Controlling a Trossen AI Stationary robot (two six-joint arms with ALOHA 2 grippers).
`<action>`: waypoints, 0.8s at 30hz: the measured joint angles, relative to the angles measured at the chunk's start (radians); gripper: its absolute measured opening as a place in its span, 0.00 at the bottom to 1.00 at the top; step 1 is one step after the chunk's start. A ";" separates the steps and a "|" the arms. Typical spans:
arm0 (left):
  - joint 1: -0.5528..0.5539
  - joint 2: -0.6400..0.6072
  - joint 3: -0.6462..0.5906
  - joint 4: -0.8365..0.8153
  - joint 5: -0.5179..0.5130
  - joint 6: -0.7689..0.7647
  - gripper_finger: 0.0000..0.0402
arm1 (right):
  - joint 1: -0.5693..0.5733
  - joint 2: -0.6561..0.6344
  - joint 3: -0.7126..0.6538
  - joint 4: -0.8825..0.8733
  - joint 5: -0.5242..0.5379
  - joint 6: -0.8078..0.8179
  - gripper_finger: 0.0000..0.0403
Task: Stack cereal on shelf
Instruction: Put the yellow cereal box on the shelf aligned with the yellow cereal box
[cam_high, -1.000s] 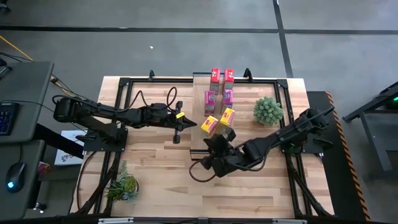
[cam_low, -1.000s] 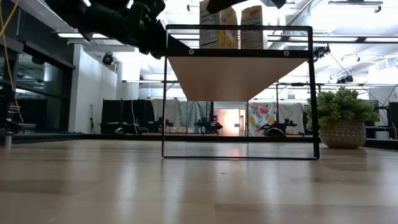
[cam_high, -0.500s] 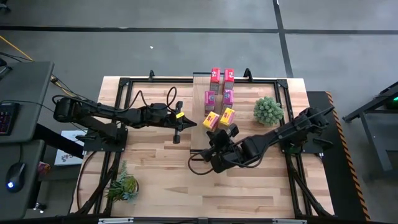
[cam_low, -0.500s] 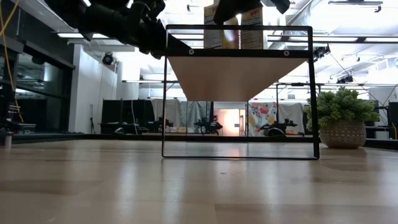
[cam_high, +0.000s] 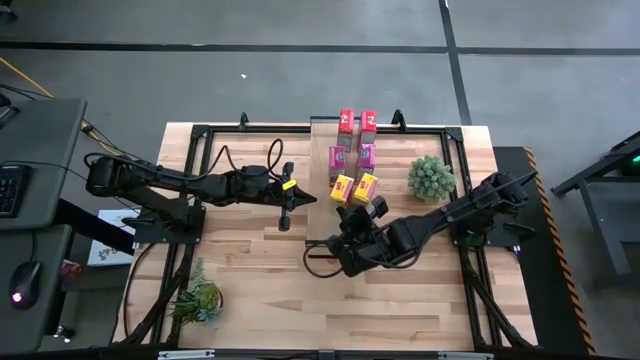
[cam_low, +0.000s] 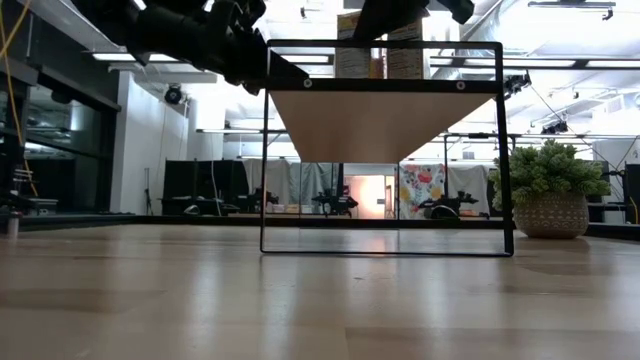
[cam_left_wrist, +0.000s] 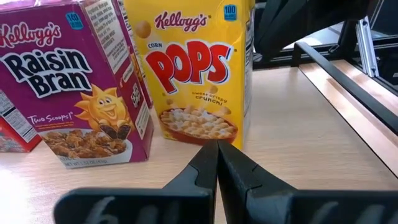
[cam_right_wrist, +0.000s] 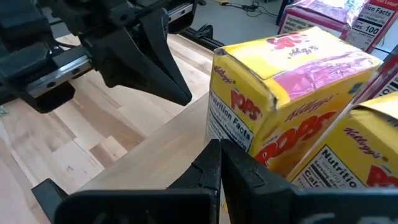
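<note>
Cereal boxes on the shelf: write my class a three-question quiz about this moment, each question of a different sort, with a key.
1. True or false: all six cereal boxes stand on the shelf.
2. Which colour are the boxes nearest the right gripper? A red, B pink, C yellow.
3. Fill in: the left gripper is ____, holding nothing.

Key
1. True: they stand in three pairs.
2. C. The yellow boxes are nearest; in its wrist view the right gripper's shut tips meet one.
3. Shut. Its tips point at a yellow box.

Grey floor (cam_high: 300, 80) around the table; perhaps a desk (cam_high: 35, 160) alongside.
</note>
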 joint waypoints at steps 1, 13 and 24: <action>0.000 0.000 0.000 0.000 0.000 0.000 0.00 | 0.000 0.000 0.000 -0.002 0.000 0.000 0.00; 0.000 0.000 0.000 0.014 0.000 -0.019 0.00 | 0.008 -0.014 0.000 -0.047 -0.018 0.035 0.00; 0.000 0.000 0.000 0.032 0.000 -0.027 0.00 | 0.079 -0.086 0.002 -0.248 -0.195 0.049 0.00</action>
